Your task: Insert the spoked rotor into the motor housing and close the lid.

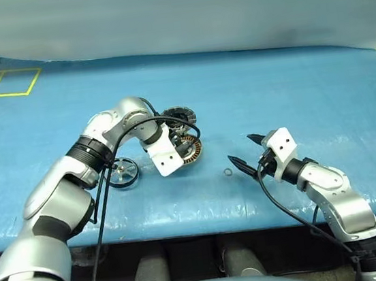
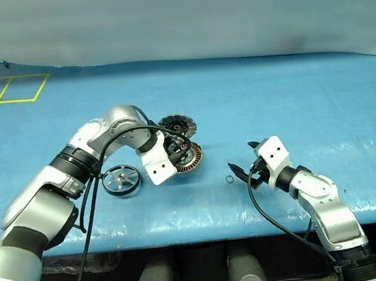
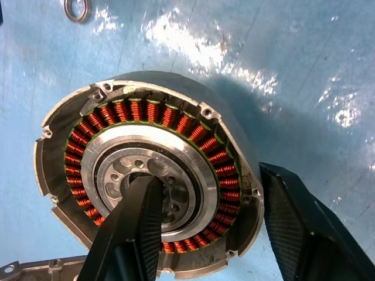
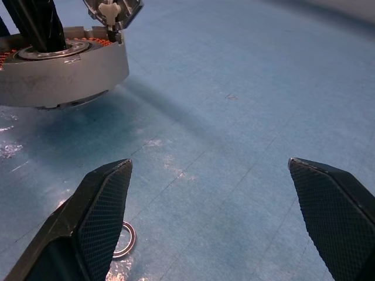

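**Blue surface, left fingers gripping the motor housing wall**

Blue tarpaulin covers the surface (image 1: 292, 93) that carries everything. Nearest the robot on its right side, the right gripper (image 1: 246, 152) hovers low with its two black fingers (image 4: 99, 216) spread wide and nothing between them. A tiny dark ring (image 1: 228, 172) lies flat on the tarp just beside those fingertips, apart from them.

On the left side, the spoked rotor (image 2: 121, 179) — a silver wheel with a dark rim — lies flat on the tarp, partly behind the left forearm and near the housing but not in it.

A little farther out, the left gripper (image 3: 205, 234) points steeply down onto the motor housing (image 3: 146, 175). One finger sits inside the central hub, the other outside the silver wall, so the housing's side is clamped between them. Copper-orange windings ring the dark-and-silver hub, open to view.

Beyond the housing, the lid (image 2: 176, 125) — a toothed silver-grey disc with a dark centre — stands swung open, joined at the housing's far rim.
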